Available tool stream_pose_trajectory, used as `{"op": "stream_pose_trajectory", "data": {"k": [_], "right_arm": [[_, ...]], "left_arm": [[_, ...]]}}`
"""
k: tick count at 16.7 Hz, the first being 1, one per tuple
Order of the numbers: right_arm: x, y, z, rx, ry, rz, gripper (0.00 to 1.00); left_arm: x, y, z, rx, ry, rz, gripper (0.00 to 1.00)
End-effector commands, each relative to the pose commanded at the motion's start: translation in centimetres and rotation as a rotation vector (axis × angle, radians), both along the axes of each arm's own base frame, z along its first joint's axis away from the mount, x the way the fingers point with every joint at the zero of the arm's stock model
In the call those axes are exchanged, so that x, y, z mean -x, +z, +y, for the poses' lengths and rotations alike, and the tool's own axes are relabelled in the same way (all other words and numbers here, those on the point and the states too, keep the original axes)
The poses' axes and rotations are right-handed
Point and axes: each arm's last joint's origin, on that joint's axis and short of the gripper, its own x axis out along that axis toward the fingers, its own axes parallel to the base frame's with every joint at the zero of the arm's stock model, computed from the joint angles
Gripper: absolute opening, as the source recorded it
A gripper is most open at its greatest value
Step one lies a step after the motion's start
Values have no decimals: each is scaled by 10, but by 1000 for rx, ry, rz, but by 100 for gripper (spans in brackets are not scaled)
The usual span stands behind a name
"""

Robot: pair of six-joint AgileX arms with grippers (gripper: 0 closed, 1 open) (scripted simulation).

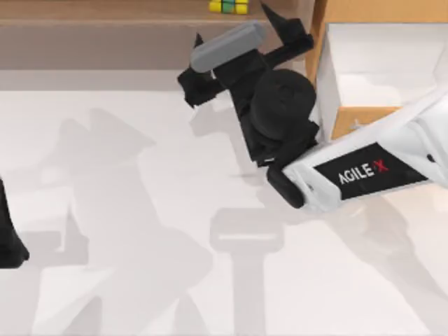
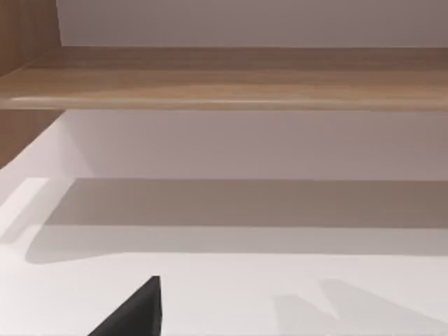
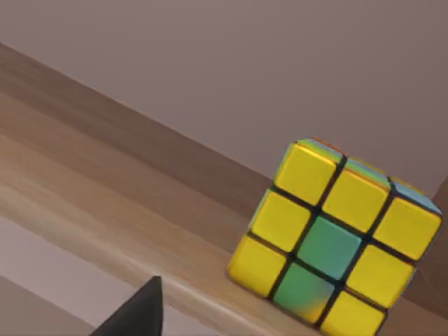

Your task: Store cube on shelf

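The small puzzle cube (image 1: 229, 6) with yellow and green tiles sits on the long brown wooden shelf (image 1: 105, 31), on its flat board. In the top view the cube is at the far edge of the picture, near the right end of the shelf. In the right wrist view the cube (image 3: 334, 236) stands on the wooden board (image 3: 105, 189), close to the board's front edge. The face toward the camera is mostly yellow, with two green tiles in the middle column. Nothing is touching the cube.

The right gripper (image 1: 234, 42) is black and sits at the end of the white AgileX arm (image 1: 364, 171). It is just in front of the shelf, and its two pointed fingers (image 1: 280, 24) are spread wide apart with nothing between them. The cube lies just past the open fingers, toward the back of the shelf. One dark fingertip (image 3: 136, 311) shows near the shelf's front edge in the right wrist view.

Just to the right of the shelf stands a lighter orange-wood cabinet (image 1: 353, 10) with a white inside.

The left arm (image 1: 10, 238) is parked well away from the shelf, at the left edge of the white table (image 1: 140, 280). I cannot tell if its hand is open or closed. Its wrist view looks at the shelf board (image 2: 224, 91) from low down, with the white table (image 2: 280, 294) below it and one dark fingertip (image 2: 136, 315).
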Motion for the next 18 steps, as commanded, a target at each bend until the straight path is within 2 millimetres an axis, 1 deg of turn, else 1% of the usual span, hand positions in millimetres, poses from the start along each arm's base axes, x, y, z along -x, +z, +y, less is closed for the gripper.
{"op": "stream_pose_trajectory", "data": {"k": [3,6,9,11,14,16,18], "right_arm": [[43,-22,-36,240,21,-38,100],[86,-40,-81,501,12,-61,100],[118,-50,-130,748,-38,-65,100],[131,-53,-161,889,-103,-49,100],[139,-52,-198,1047,-226,-15,100],[141,-50,-214,1109,-292,5,100],[141,-49,-220,1131,-321,13,100]], "left_arm": [[0,0,0,0,0,0,100],[0,0,0,0,0,0,100],[0,0,0,0,0,0,100],[0,0,0,0,0,0,100],[0,0,0,0,0,0,100],[0,0,0,0,0,0,100],[0,0,0,0,0,0,100]]}}
